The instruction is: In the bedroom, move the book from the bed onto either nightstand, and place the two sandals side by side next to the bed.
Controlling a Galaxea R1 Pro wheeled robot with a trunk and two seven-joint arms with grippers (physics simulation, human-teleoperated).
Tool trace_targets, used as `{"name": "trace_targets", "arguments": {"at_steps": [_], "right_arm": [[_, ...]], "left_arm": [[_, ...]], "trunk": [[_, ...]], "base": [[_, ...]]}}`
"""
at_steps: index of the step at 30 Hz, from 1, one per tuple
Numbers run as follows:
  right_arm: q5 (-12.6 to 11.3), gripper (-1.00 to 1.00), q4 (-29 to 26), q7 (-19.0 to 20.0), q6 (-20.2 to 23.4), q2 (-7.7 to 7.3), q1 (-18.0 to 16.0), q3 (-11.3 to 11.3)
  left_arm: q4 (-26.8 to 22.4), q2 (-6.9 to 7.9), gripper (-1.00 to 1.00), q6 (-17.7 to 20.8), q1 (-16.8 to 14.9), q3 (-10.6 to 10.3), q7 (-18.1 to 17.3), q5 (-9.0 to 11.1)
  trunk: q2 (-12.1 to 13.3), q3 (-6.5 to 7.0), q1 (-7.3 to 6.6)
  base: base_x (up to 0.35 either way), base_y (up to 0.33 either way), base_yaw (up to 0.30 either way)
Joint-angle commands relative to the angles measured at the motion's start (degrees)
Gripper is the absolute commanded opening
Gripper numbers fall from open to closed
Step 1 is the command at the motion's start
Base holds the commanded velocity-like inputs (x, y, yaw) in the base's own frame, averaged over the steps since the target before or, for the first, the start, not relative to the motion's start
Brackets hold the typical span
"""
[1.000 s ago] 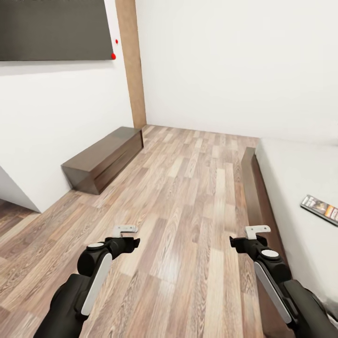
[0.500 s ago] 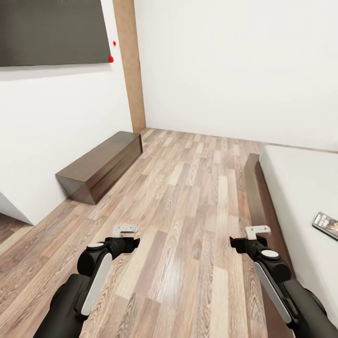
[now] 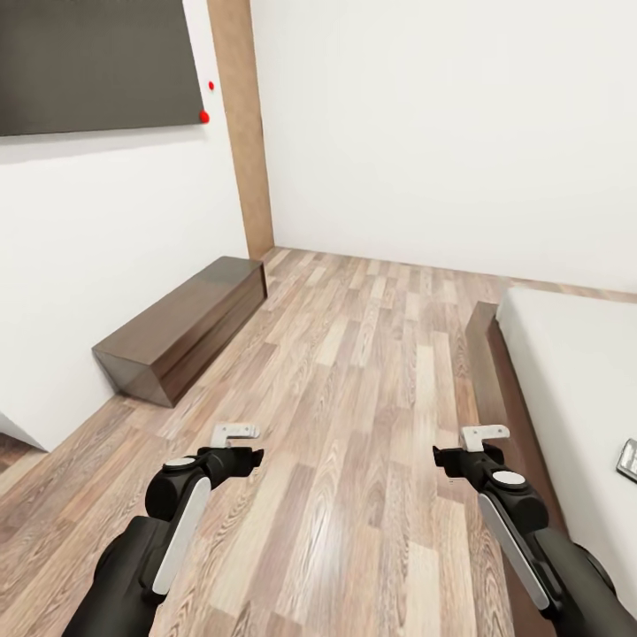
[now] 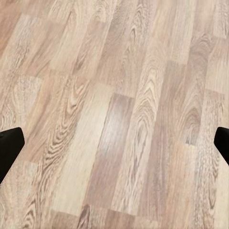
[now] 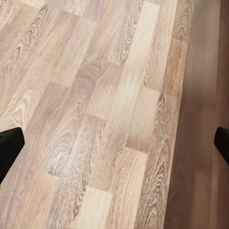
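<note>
As the robot has moved forward, the small dark-covered book (image 3: 628,460) on the light-grey, brown-framed bed (image 3: 566,372) has slid to the head view's right edge; left tool (image 3: 237,433) and right tool (image 3: 485,435) both wide, empty; book ungrasped, sandals unlocated.

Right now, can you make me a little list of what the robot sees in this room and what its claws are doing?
room: white walls, wood-plank floor
bed: at the view's right, light-grey mattress on a dark wooden frame
book: lying on the mattress, cut off by the picture's right edge
bench: long low dark bench against the wall on the left
wall panel: big dark panel above the bench
left claw: open, empty, over bare floor
right claw: open, empty, over the floor near the bed frame
</note>
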Motion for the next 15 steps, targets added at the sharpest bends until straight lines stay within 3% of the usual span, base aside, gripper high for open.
{"name": "trace_targets", "arguments": {"at_steps": [1,6,15], "right_arm": [[-0.61,1.0,-0.06,-0.56,0.16,-0.07,-0.05,0.15],[-0.61,1.0,-0.11,-0.55,0.16,-0.07,-0.05,0.15],[-0.61,1.0,-0.15,-0.55,0.16,-0.07,-0.05,0.15]], "left_arm": [[-0.05,0.0,1.0,0.22,-0.04,-0.04,0.57,0.6],[-0.05,0.0,1.0,0.22,-0.05,-0.04,0.57,0.61],[-0.05,0.0,1.0,0.22,-0.04,-0.04,0.57,0.6]], "trunk": [[0.39,0.14,-0.2],[2.4,1.05,-1.29],[6.01,2.86,-3.27]], "base": [[0.331,0.0,0.0],[0.331,0.0,-0.036],[0.331,0.0,-0.227]]}}
